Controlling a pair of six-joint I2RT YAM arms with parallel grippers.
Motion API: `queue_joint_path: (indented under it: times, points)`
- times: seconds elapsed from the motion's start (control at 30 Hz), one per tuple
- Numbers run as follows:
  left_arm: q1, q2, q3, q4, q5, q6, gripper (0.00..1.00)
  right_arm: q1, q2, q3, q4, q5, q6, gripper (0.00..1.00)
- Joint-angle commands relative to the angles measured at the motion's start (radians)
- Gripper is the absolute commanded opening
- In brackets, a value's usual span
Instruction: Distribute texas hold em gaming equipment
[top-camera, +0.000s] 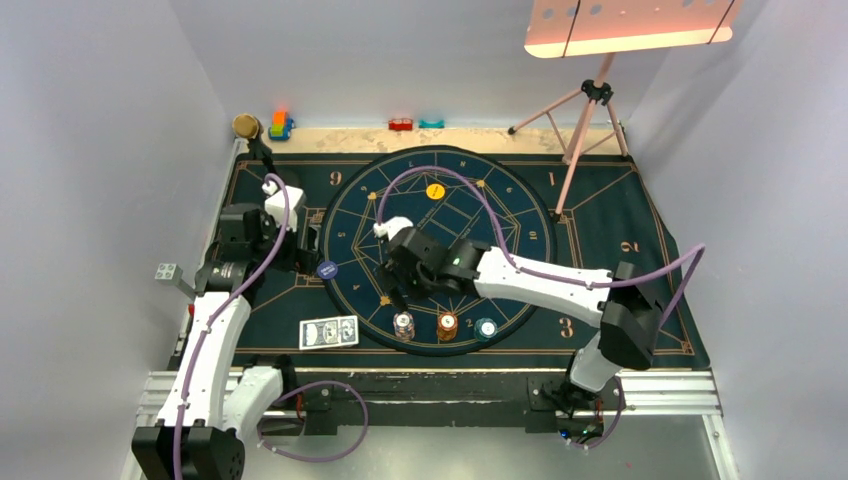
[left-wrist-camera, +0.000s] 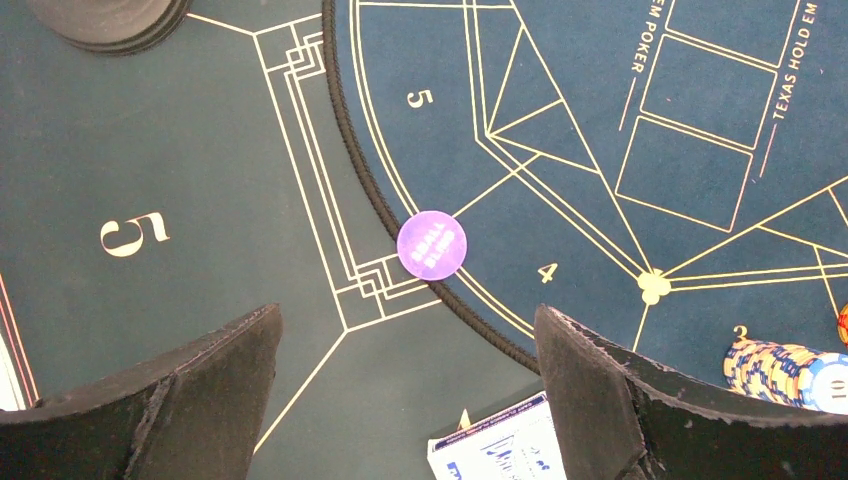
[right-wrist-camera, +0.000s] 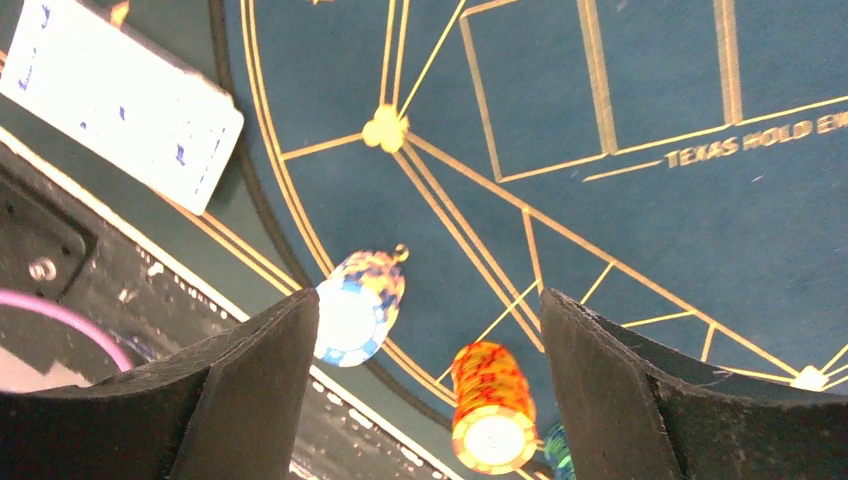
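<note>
My left gripper (left-wrist-camera: 408, 398) hangs wide open and empty above the disc (left-wrist-camera: 432, 245) on the round mat's (left-wrist-camera: 590, 60) edge. My right gripper (right-wrist-camera: 430, 395) is released too, over the white chip stack (right-wrist-camera: 355, 312) and the orange chip stack (right-wrist-camera: 490, 405).

— Where are the chip stacks (top-camera: 447, 325) sitting?
— They are standing in a row by the near edge, with the cards (top-camera: 329, 332) lying just left of them.
— And the discs?
— The nearer disc (top-camera: 327, 269) is lying on the left rim of the round mat (top-camera: 500, 200), behind the cards. The farther disc (top-camera: 435, 190) is sitting toward the far edge. The microphone (top-camera: 246, 126) is standing at the far left corner.
</note>
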Motion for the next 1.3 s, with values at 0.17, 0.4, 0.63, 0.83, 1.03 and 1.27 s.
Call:
queue_joint_path:
  times: [0.17,0.4,0.63,0.83,1.03,1.27]
  points:
    - [0.009,-0.018,-0.013,0.046,0.003,0.016,1.00,0.130,0.051,-0.016,-0.025,0.061,0.038,0.85]
    - [0.009,-0.023,-0.016,0.048,0.003,0.014,1.00,0.160,0.090,-0.007,-0.022,0.042,0.036,0.87]
    - [0.009,-0.024,-0.019,0.051,0.001,0.014,1.00,0.164,0.106,-0.039,0.000,0.024,0.043,0.83]
    - [0.009,-0.027,-0.019,0.052,0.000,0.012,1.00,0.165,0.120,-0.049,0.015,0.016,0.045,0.76]
    - [0.009,-0.031,-0.021,0.054,-0.004,0.011,1.00,0.165,0.124,-0.057,0.024,0.016,0.047,0.66]
    - [0.009,-0.035,-0.021,0.055,-0.009,0.009,1.00,0.165,0.130,-0.059,0.031,0.002,0.047,0.55]
